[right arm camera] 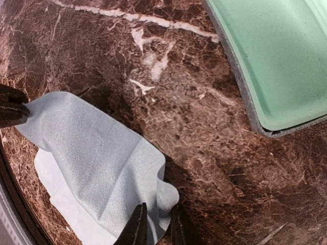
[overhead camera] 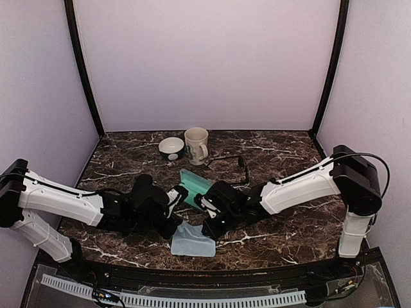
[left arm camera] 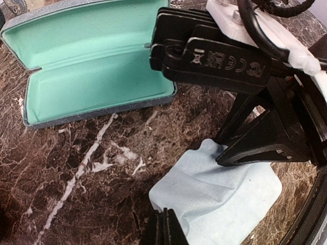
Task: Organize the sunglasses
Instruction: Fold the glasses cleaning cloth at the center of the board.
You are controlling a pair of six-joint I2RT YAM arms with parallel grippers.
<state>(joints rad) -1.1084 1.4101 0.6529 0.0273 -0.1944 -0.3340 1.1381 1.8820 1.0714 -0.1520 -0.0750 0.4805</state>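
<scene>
Behind open case, thin black wire sunglasses (slim arms); L end effector pinches cloth, R end effector narrow.

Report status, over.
Left gripper shut on cloth corner; right gripper narrowly open astride its edge. Wire sunglasses untouched beyond open case. Mug close beside them.

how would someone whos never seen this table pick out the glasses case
On the dark marble table, look at the middle, just on the near side of the cream mug and the small bowl. The glasses case lies open there, grey-blue outside and mint green inside. Nothing else is hinged or green: the pale blue cloth nearer the front edge is a limp sheet.
</scene>
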